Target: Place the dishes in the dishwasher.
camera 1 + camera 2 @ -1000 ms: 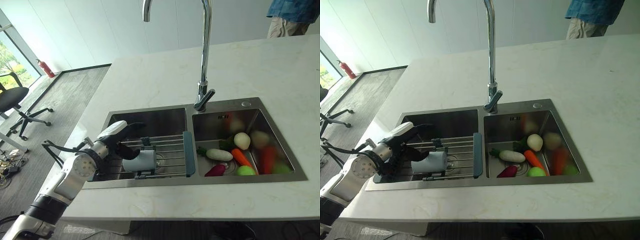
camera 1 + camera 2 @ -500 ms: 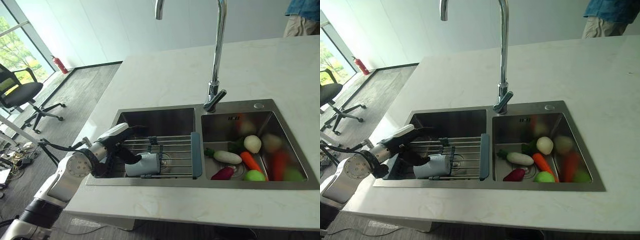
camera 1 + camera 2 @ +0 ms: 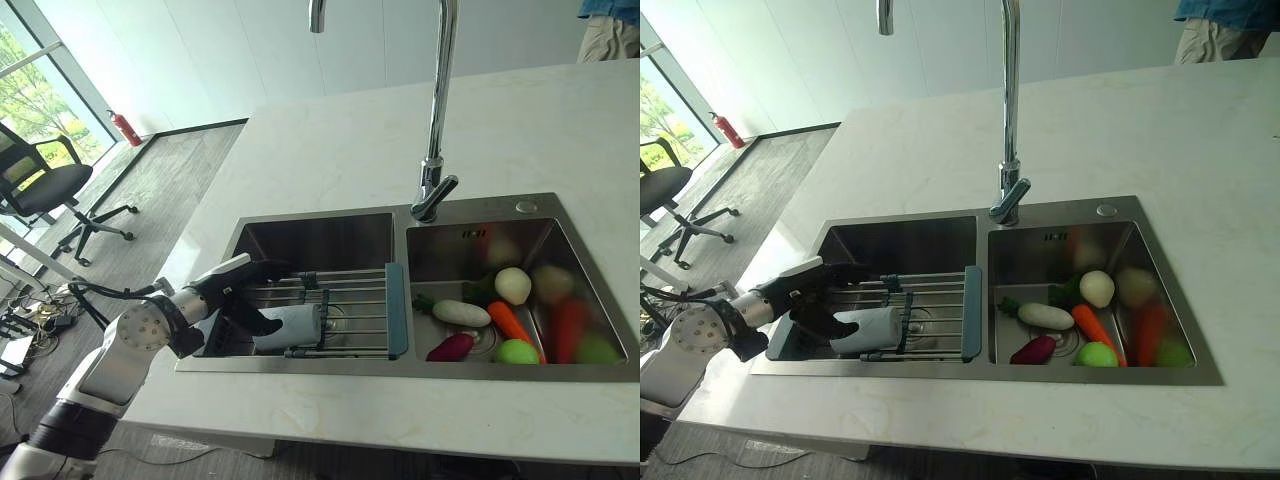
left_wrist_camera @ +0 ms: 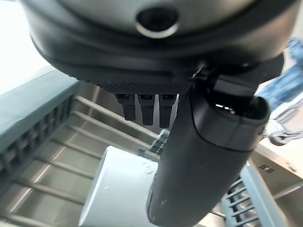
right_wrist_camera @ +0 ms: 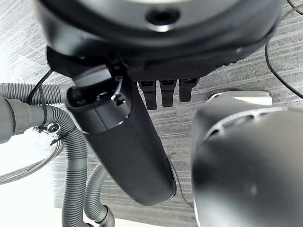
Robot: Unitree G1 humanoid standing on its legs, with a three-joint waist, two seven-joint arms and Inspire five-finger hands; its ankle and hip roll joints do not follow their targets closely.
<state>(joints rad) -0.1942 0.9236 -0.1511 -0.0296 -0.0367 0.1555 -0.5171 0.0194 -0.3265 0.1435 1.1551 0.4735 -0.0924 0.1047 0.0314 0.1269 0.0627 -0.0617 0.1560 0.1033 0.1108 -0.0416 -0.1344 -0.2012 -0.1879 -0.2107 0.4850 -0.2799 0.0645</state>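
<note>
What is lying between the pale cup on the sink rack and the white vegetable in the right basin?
In the left eye view, between the cup and the white vegetable stand the rack's blue end piece and the steel divider between the basins.

There is 1 cup (image 3: 290,327), lying on 1 rack (image 3: 352,300) across the left basin of 1 double sink (image 3: 400,213) with 1 tap (image 3: 437,110). The right basin holds 1 carrot (image 3: 512,322), 1 white radish (image 3: 461,312), 1 purple eggplant (image 3: 449,347), 1 green fruit (image 3: 517,351) and 1 pale round vegetable (image 3: 512,285). On the floor stand 1 office chair (image 3: 45,190) and 1 fire extinguisher (image 3: 123,128).
</note>
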